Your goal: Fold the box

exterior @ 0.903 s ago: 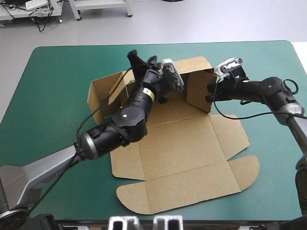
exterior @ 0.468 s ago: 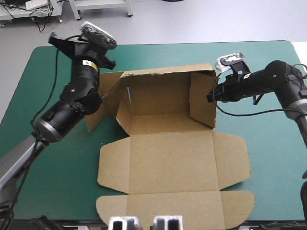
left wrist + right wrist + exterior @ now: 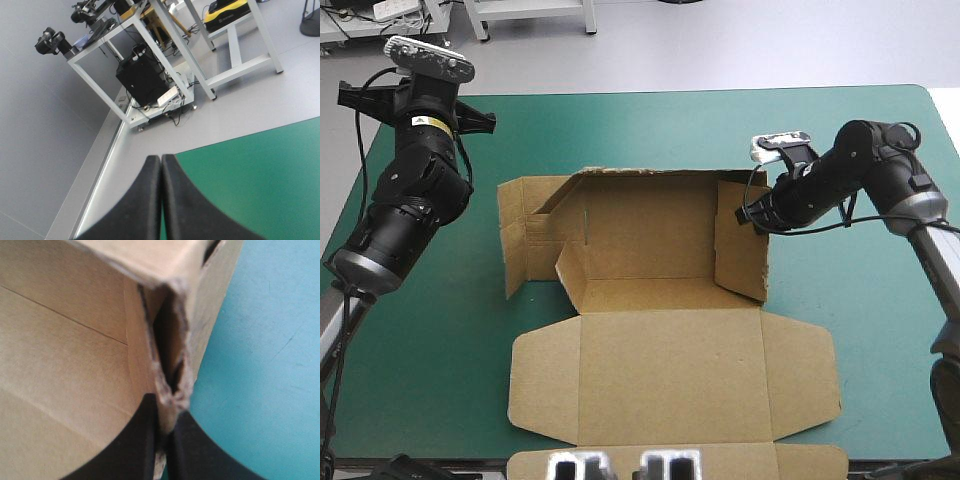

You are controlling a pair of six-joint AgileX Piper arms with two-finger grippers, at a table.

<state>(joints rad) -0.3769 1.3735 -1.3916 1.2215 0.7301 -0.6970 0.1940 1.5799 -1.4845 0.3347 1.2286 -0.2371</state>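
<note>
**While the right gripper pinches a wall of the box, the left one is lifted away**

Where the table comes nearest to the camera, the lid part of the box (image 3: 670,370) lies flat on the teal-green cover (image 3: 880,340). Its last flap reaches the near edge of the table. The box sits about in the middle of the table, a little toward the near side. Beyond the flat lid the floor of the tray begins, and around it the walls are raised. The far wall (image 3: 650,225) stands upright. The right wall (image 3: 740,250) stands too and leans a little inward. On the left side the board is less orderly: an outer panel (image 3: 525,235) leans outward, and a smaller flap stands just inside it.

The right gripper (image 3: 748,215) comes in from the right side and is at the top edge of the right wall, near its far corner. In the right wrist view its black fingers (image 3: 145,440) are almost together, with the frayed edge of the brown board clamped between them.

The left gripper (image 3: 161,200) is raised above the far left corner of the table, well apart from the box. Its two fingers meet in one pointed arch and hold nothing. Ahead of them the far left corner of the cover shows, with the floor and white racks beyond it.
</note>
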